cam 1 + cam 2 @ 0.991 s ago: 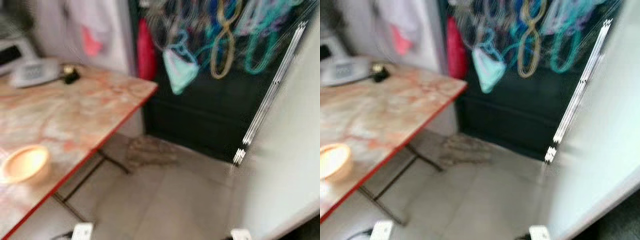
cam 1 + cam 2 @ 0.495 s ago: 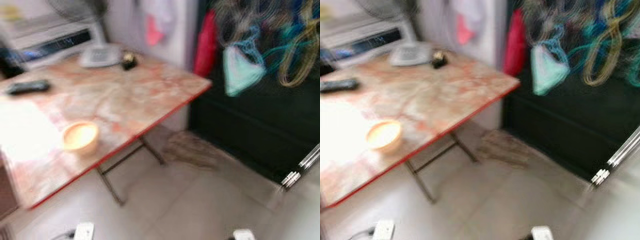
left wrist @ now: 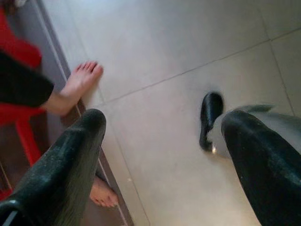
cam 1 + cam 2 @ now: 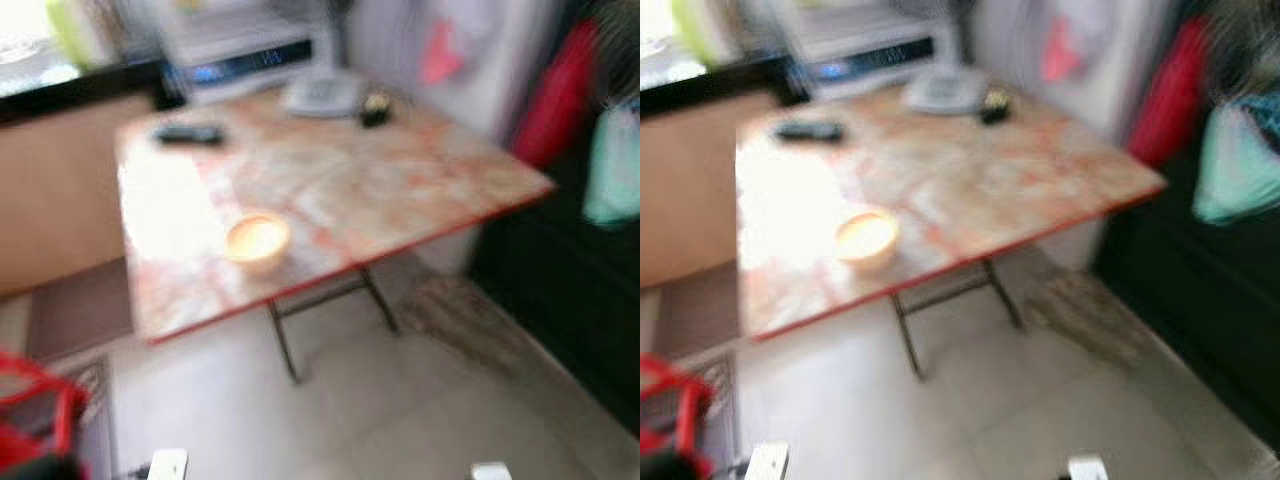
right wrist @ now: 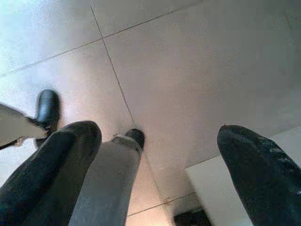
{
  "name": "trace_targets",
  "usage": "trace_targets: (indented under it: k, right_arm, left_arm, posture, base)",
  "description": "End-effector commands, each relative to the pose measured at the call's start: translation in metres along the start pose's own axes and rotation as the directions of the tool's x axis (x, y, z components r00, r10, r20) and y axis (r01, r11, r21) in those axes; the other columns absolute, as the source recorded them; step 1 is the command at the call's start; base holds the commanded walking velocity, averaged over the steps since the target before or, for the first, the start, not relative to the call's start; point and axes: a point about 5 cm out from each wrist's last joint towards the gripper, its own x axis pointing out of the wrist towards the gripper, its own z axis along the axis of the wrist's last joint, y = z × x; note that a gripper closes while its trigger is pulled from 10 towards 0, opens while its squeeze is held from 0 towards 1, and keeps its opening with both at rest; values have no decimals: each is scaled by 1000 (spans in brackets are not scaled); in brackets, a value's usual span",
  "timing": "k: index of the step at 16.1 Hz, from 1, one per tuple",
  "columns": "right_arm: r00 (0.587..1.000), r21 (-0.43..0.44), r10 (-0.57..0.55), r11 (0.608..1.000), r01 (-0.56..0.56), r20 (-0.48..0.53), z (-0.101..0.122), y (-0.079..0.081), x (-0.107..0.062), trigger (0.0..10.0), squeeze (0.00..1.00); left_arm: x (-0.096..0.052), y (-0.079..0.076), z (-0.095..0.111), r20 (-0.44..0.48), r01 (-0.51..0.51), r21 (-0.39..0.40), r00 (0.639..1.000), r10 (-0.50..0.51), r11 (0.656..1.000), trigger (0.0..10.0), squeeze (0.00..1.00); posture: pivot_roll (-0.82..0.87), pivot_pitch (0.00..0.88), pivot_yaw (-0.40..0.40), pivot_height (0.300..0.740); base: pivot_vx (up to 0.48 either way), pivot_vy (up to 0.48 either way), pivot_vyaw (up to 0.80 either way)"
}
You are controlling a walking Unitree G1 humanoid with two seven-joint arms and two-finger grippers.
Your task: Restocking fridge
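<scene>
Head views blurred. Ahead of me stands a folding table [image 4: 400, 190] with a marbled pink top and red edge on thin metal legs. On it: a small pale orange bowl [image 4: 257, 240] near the front edge, a dark remote [image 4: 190, 133] toward the back left, a grey flat device [image 4: 322, 95] and a small dark object [image 4: 375, 108] at the back. Behind the table sits a white appliance with a blue display [image 4: 240, 62]; I can't tell what it is through the blur. A red frame, possibly a chair [image 4: 40, 420], is at my lower left. Clothing hangs at right, including a red item [image 4: 555, 100] and a pale teal one [image 4: 615, 165].

Fridge: I cannot make one out for certain; no stock items identified.

My left gripper [image 3: 162, 165] hangs over the tiled floor [image 3: 155, 42], 2 fingers spread apart, nothing between them. A person's bare foot [image 3: 77, 84] is near the red frame.

My right gripper [image 5: 157, 179] likewise hangs over tile, fingers apart, holding nothing.
</scene>
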Motion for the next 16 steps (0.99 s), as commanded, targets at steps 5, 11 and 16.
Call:
trace_targets:
  k: [5,11,16]
  right_arm:
    - [1000,27,18,999,-18,12,3,9,2,10000,0]
    - [1000,11,28,1000,-28,9,2,11,2,10000,0]
    - [1000,13,22,1000,-22,0,-1,14,2,10000,0]
  left_arm:
    - [-2,6,-3,23,-32,-49,999,33,998,10000,0]
    - [-7,15,11,227,-176,-91,955,192,980,10000,0]
    - [-59,15,110,786,-250,-21,595,170,968,10000,0]
  posture:
    - [13,74,20,740]
    - [10,44,39,740]
    - [5,14,73,740]
  base:
    - [0,0,376]
    - [0,0,0]
    - [0,0,0]
